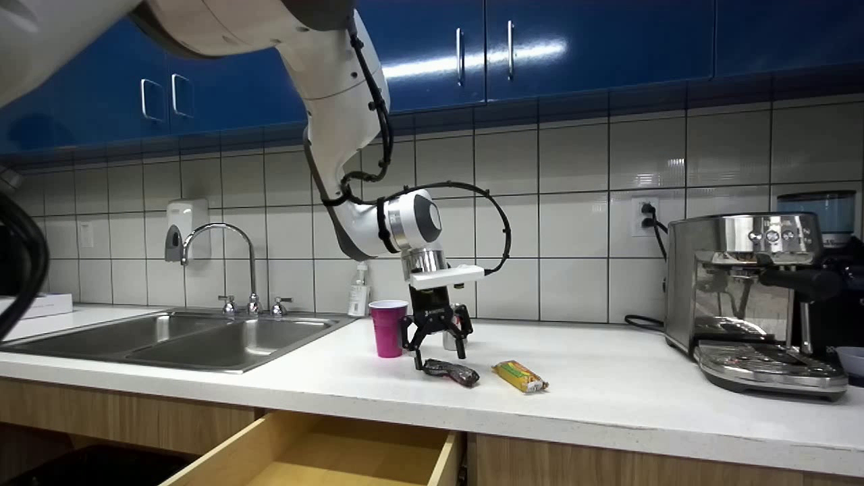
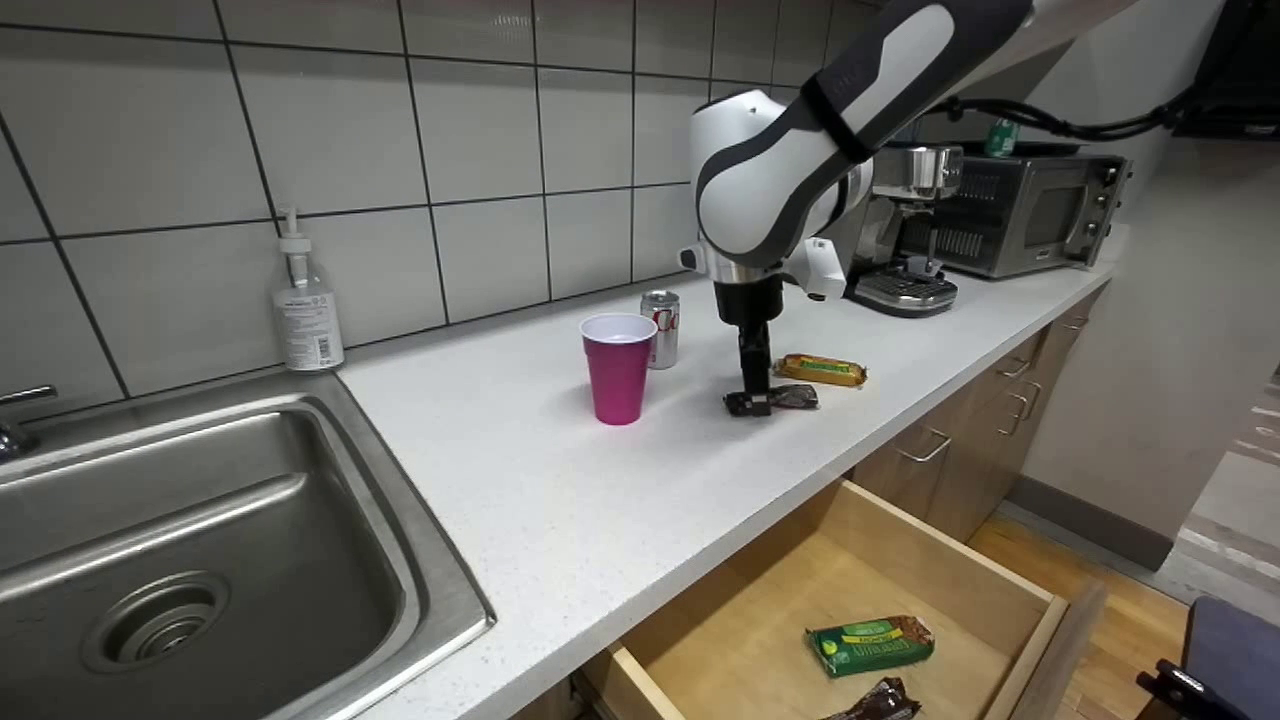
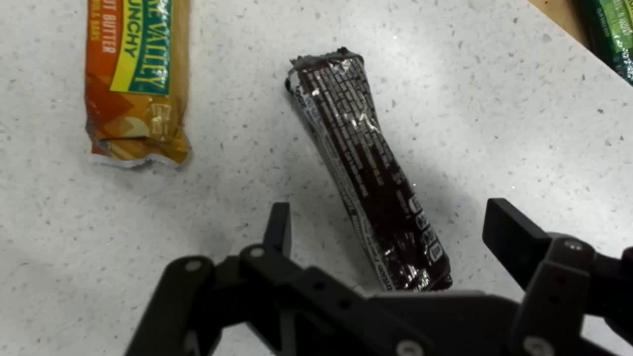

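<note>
A dark brown wrapped bar (image 3: 366, 168) lies on the white countertop, its far end pointing up and to the left in the wrist view. My gripper (image 3: 394, 225) is open above its near end, one finger on either side. In the wrist view there is a visible gap between the bar and each finger; the bar's lowest tip is hidden behind the gripper. In an exterior view the gripper (image 1: 440, 358) points down at the brown bar (image 1: 452, 372). Beside it lies a yellow-orange granola bar (image 3: 138, 89), seen also in both exterior views, outside the jaws.
A pink cup (image 2: 619, 370) and a silver can (image 2: 660, 330) stand close by, toward the wall. Below the counter's front edge an open drawer (image 2: 930, 545) holds a green packet (image 2: 870, 645) and a dark wrapper (image 2: 880, 702). A sink (image 2: 450, 590) and coffee machine (image 1: 688, 290) flank the area.
</note>
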Motion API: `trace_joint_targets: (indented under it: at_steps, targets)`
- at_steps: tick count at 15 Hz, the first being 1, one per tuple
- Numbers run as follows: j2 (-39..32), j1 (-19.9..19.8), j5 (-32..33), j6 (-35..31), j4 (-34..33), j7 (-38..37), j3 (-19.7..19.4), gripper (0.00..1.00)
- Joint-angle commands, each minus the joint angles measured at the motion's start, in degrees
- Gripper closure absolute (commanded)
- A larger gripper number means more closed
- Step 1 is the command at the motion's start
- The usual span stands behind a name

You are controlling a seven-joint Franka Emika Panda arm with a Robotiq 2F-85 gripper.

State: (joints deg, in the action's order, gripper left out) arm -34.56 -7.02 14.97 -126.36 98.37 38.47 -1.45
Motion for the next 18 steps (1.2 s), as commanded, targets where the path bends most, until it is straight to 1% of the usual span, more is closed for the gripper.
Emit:
trace_joint_targets:
  at_steps: [1, 8, 14, 15, 16, 17, 18]
  targets:
    - [-2.5, -1.5, -0.7, 3.6, -4.3, 3.7, 1.0, 0.00]
    - [-4.9, -2.4, -0.2, 3.7, -7.3, 9.2, 0.9, 0.00]
    - [-4.5, -2.4, -0.2, 2.7, -6.9, 11.7, 0.8, 0.00]
    - [-4.4, -2.4, -0.2, 2.8, -6.8, 12.2, 0.9, 0.25]
    - [-4.4, -2.3, -0.2, 2.7, -6.8, 12.5, 0.8, 0.26]
    - [-4.4, -2.3, -0.2, 2.8, -6.8, 12.8, 0.8, 0.32]
    - [-4.5, -2.2, -0.2, 2.8, -6.8, 12.8, 0.8, 0.42]
